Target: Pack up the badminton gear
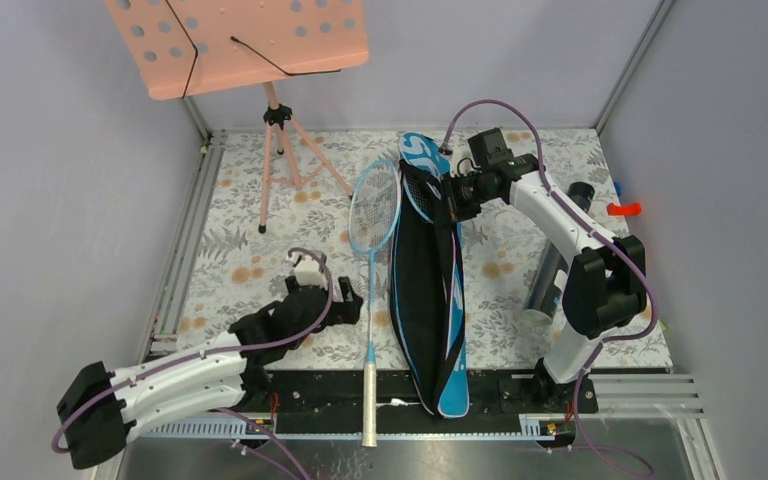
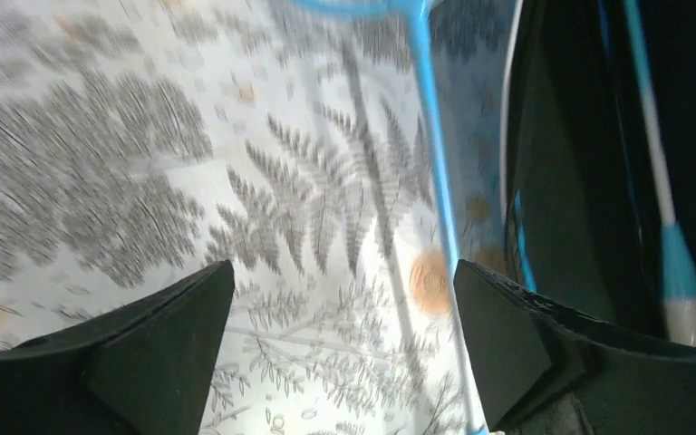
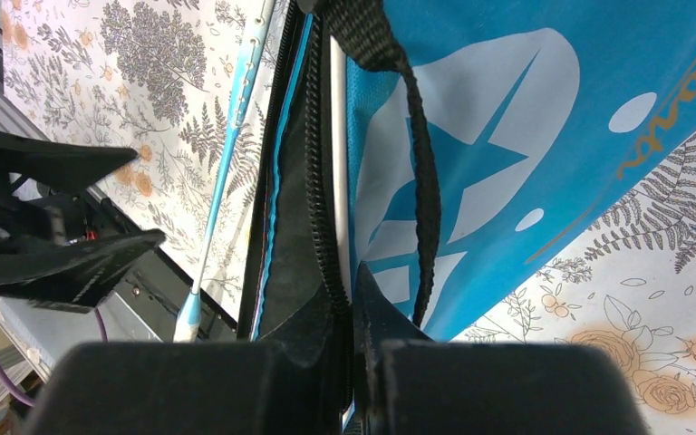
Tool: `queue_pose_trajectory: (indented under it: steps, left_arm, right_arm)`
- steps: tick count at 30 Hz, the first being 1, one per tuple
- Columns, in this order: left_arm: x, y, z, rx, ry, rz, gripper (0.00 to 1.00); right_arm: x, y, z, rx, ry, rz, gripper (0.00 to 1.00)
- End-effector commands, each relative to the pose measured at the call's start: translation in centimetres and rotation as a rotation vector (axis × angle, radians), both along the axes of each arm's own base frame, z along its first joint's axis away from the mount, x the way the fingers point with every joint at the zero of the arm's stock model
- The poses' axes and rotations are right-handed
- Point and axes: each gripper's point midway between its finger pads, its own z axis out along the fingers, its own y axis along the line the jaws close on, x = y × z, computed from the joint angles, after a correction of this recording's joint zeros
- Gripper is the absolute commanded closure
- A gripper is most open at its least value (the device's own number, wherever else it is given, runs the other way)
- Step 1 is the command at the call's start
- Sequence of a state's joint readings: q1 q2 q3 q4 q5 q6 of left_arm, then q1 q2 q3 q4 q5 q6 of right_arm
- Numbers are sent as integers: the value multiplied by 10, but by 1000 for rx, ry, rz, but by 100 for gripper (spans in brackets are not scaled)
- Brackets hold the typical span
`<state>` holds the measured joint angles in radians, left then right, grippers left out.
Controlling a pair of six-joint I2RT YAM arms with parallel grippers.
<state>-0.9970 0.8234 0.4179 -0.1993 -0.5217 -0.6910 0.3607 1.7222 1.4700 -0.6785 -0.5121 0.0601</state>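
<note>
Top external view: racket (image 1: 371, 295) lies near-to-far on the worktop (image 1: 230, 250), just right of the released left pincer (image 1: 346, 300), the nearer one; right pincer (image 1: 453, 200) grips the bag (image 1: 428, 310)

The right gripper (image 3: 353, 313) has its black fingers pinched together on the black zippered edge of a blue fabric racket bag (image 3: 507, 109) with white markings. A black webbing strap (image 3: 426, 181) loops across the bag. To its left, a light-blue racket (image 3: 227, 154) lies on the floral tablecloth (image 3: 652, 263), near the left gripper (image 3: 149, 195), whose black fingers are spread.
</note>
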Motion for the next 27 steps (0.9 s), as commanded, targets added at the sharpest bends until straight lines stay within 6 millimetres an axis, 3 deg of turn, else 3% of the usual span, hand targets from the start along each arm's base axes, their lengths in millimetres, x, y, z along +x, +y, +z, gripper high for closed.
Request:
queue_pose_trajectory:
  steps: [1,8,11,17,20,21,22,23,27]
  left_arm:
    - [-22,-46,29,-405,-16,-217,1]
    - [-27,-57,0,-535,84,-259,1]
    - [-28,-65,-8,-553,129,-288,7]
    - [-30,-86,-8,-601,151,-396,34]
    - [-31,-95,-10,-609,163,-441,58]
    - [-30,-97,-9,-614,163,-448,71]
    - [-30,-98,-9,-618,162,-456,93]
    - [-29,-99,-8,-622,160,-460,100]
    - [-32,-97,0,-591,125,-494,100]
  right_arm:
    - [8,2,5,23,-23,-30,100]
    - [11,5,9,39,-29,-42,100]
    - [9,5,9,42,-27,-43,100]
    - [8,4,8,42,-28,-47,100]
    - [8,4,6,42,-29,-49,100]
    - [8,4,6,42,-29,-51,100]
    - [7,4,6,43,-30,-51,100]
    - [7,4,5,43,-28,-52,100]
    - [10,0,6,20,-38,-62,100]
